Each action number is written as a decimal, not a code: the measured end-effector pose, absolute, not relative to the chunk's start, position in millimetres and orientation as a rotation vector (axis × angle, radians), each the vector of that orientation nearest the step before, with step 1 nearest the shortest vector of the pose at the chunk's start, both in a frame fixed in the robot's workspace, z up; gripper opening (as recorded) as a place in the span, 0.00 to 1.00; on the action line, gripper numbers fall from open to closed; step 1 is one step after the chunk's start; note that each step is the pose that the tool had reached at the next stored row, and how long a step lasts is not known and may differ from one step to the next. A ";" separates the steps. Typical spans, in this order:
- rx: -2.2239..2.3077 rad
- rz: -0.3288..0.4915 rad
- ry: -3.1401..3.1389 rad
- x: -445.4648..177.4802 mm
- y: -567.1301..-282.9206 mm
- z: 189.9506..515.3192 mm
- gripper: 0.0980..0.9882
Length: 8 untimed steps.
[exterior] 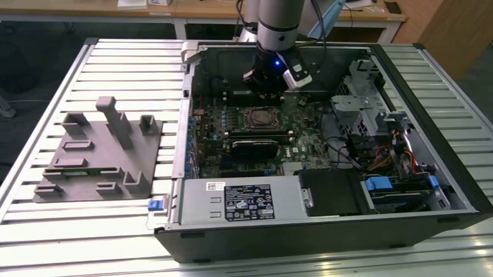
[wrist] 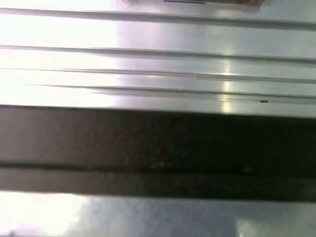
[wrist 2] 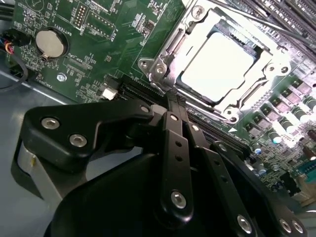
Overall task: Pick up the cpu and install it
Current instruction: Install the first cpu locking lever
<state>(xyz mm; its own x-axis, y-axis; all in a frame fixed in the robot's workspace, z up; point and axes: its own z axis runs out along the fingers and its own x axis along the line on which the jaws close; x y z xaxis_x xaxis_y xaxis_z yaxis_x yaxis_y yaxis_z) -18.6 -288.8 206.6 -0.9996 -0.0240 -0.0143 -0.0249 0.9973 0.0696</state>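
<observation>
My own black fingers point(wrist 2: 173, 148) sit closest to the lens in the second wrist view. They are pressed together, with nothing between them. Big black links with round silver bolts hold them.

Just past my fingertips is the green board point(wrist 2: 94, 44). On it sits the cpu point(wrist 2: 217, 66), a bright white square with a shiny top. It lies flat inside the socket point(wrist 2: 158, 69), with the metal frame all around it. I am not touching it. My tips are near one edge of the socket, a little apart from it. A round silver battery point(wrist 2: 50, 42) sits on the board, well off to the side of the socket.

In the exterior view, my gripper point(exterior: 269, 86) hangs down inside the open case point(exterior: 462, 190). It is just behind the socket point(exterior: 260, 118), toward the back wall. A small blue light glows on my wrist. Below the socket is a black card point(exterior: 252, 148). At the front of the case is a long grey box point(exterior: 239, 199) with a white label. A nest of wires point(exterior: 385, 156) lies on the exterior view's right.

On the exterior view's left, a grey tray point(exterior: 96, 156) with posts and slots rests on the ribbed metal table point(exterior: 46, 231), beside the case.

In the first wrist view I see bright metal ribs point(wrist: 158, 64) and a dark band point(wrist: 158, 148) across them.
</observation>
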 end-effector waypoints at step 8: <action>-0.038 0.109 3.126 -18.6 -290.2 206.5 0.01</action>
